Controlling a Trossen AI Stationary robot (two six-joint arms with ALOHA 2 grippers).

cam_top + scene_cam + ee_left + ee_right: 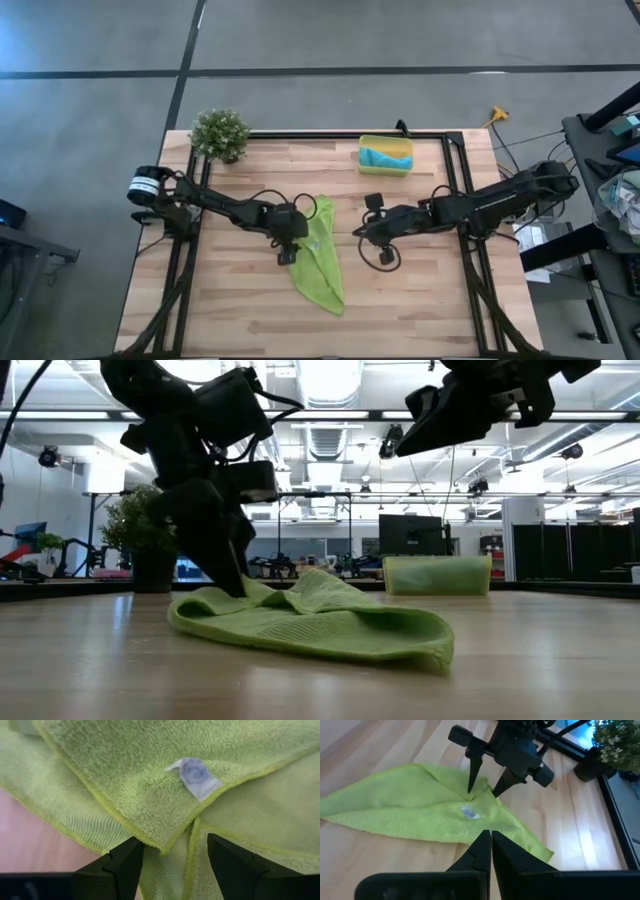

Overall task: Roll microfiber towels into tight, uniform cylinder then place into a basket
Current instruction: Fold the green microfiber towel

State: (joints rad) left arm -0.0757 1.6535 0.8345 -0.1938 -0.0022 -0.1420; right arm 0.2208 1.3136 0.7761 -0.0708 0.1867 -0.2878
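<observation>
The green towel [150, 780] is fuzzy, matt cloth — ribbed on one face. The table [400, 290] is smooth pale wood; the basket [386, 155] looks like plastic.

We see a lime-green towel [321, 253] with a white tag [196, 776] at centre frame, a turquoise-blue towel [385, 158] inside the bright-yellow basket [385, 171] above it, dark arms, and pale wood-grain table [230, 300].

Two black, segmented arms with matte housings. Thin black cables loop loosely off each forearm near the wrist. The left arm's base joint carries a white-and-black cylindrical cap. The left gripper [485, 785] has two tapering, pointed black fingers under a blocky black body; the right gripper [490, 840] has flat black wedge fingers.
</observation>
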